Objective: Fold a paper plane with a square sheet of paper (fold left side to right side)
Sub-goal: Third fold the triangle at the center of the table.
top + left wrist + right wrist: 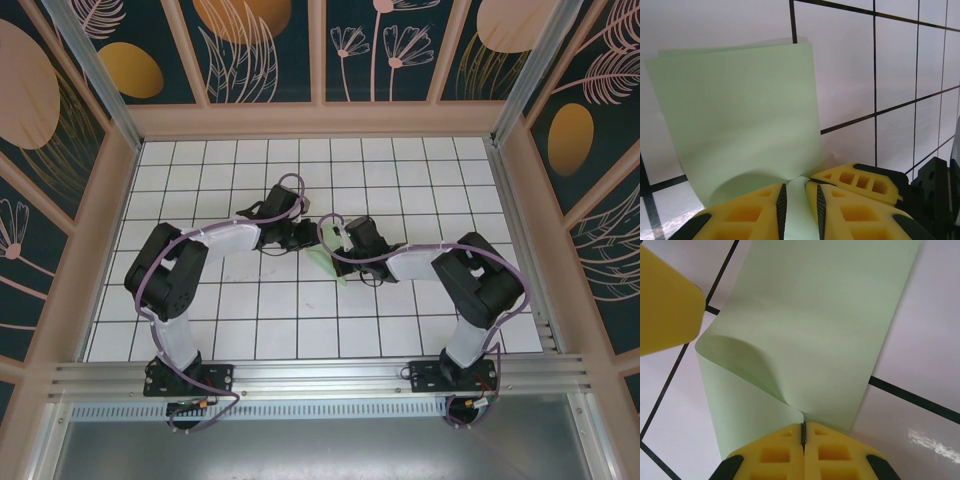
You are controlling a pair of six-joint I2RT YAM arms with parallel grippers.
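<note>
At the left gripper, jaws a small way apart, edge of the green square sheet of paper poking up between them. Paper bent over on the white tiled table, between both arms. At the right gripper, jaws squeezed tight on the paper's edge.

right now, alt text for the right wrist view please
The yellow right pincer is shut on the near edge of a pale mint-green paper sheet, doubled over above white grid tiles with a soft uncreased curl at left. Another yellow finger juts in at upper left.
</note>
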